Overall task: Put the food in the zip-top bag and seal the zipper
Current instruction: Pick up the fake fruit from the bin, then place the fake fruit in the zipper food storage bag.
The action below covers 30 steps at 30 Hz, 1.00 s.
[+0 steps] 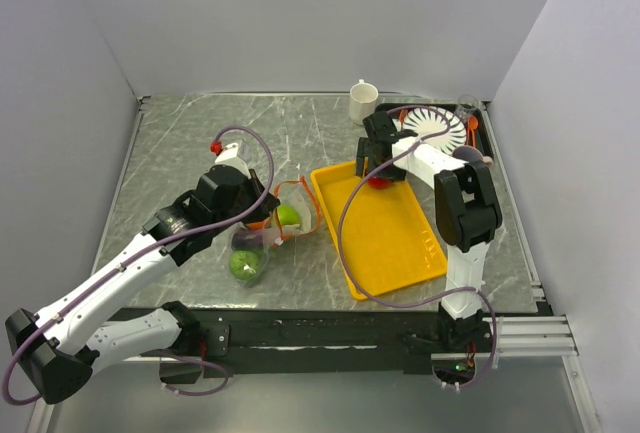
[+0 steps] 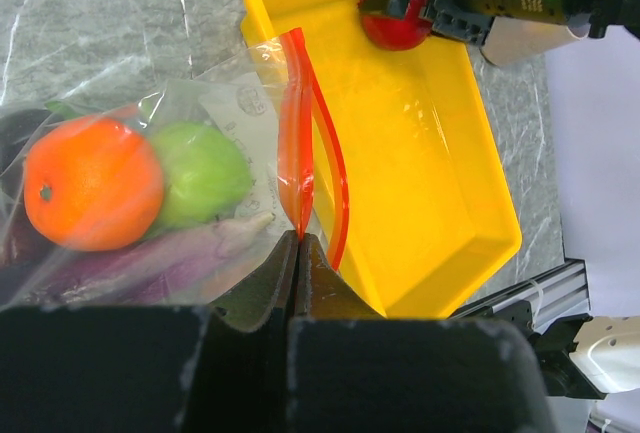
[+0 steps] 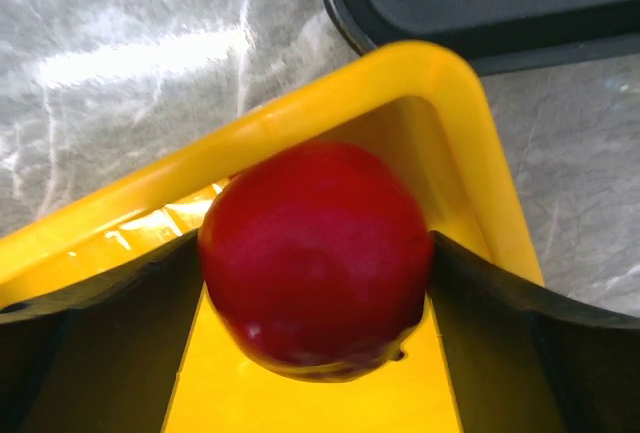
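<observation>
Left wrist view: label (image 2: 250, 101) on zip-top bag (image 2: 215, 88) was unreadable. L claw (image 2: 298, 240) clamped zipper (image 2: 296, 133); R claw (image 3: 315, 253) flanked red fruit (image 3: 315, 223), grip unclear. Grey marbled counter (image 1: 200, 133), plain walls (image 1: 300, 13).

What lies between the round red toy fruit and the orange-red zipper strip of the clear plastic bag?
Only the yellow rectangular tray's bare floor and side wall separate fruit from zipper strip, shown in the left wrist view.
</observation>
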### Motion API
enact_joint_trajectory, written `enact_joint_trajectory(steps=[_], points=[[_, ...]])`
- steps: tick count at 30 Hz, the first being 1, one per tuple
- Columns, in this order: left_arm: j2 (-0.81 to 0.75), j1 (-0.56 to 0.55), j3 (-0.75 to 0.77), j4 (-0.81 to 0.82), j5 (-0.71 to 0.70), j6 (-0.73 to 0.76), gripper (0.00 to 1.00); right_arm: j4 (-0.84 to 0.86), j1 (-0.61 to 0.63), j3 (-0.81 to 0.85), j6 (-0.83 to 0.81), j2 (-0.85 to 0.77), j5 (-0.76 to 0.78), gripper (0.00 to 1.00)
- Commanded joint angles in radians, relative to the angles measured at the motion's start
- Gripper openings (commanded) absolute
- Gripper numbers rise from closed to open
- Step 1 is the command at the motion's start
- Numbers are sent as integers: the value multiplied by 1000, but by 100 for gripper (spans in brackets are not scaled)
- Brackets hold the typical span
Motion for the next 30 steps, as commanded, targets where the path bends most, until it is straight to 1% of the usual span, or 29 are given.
enact_joint_trajectory(steps=[1, 2, 3, 5, 6, 9, 10, 12, 13, 15, 16, 19, 21, 25, 28, 30], points=[[7, 4, 23, 25, 5, 25, 1, 4, -12, 61, -3, 9, 18, 85], [9, 4, 25, 24, 7, 27, 1, 11, -12, 42, -1, 1, 14, 81], [9, 4, 26, 24, 5, 28, 1, 28, -13, 29, -1, -6, 6, 72], [4, 4, 26, 21, 1, 30, 1, 27, -13, 17, -1, -19, 1, 63], [6, 4, 25, 22, 1, 30, 1, 25, -12, 14, -3, -20, -3, 55], [6, 4, 23, 25, 5, 30, 1, 18, -12, 0, 2, -31, -23, 41], [7, 4, 23, 24, 5, 30, 1, 25, -12, -14, 5, -64, -35, 37], [9, 4, 20, 28, 5, 31, 1, 69, -9, -78, 14, -120, -86, 36], [7, 4, 17, 30, 7, 28, 1, 83, -7, -103, 17, -185, -109, 35], [7, 4, 16, 34, 5, 30, 1, 103, 5, -159, 26, -255, -176, 35], [10, 4, 17, 36, 10, 28, 1, 105, 13, -175, 31, -316, -198, 36], [16, 4, 16, 44, 14, 30, 1, 117, 65, -230, 37, -439, -261, 36], [20, 4, 16, 48, 16, 27, 1, 116, 120, -261, 43, -517, -266, 37], [20, 4, 14, 56, 17, 28, 1, 169, 213, -339, 116, -626, -348, 38], [13, 4, 16, 54, 19, 30, 1, 223, 283, -386, 184, -698, -364, 38], [3, 6, 3, 59, 27, 27, 1, 235, 312, -394, 193, -732, -362, 39]])
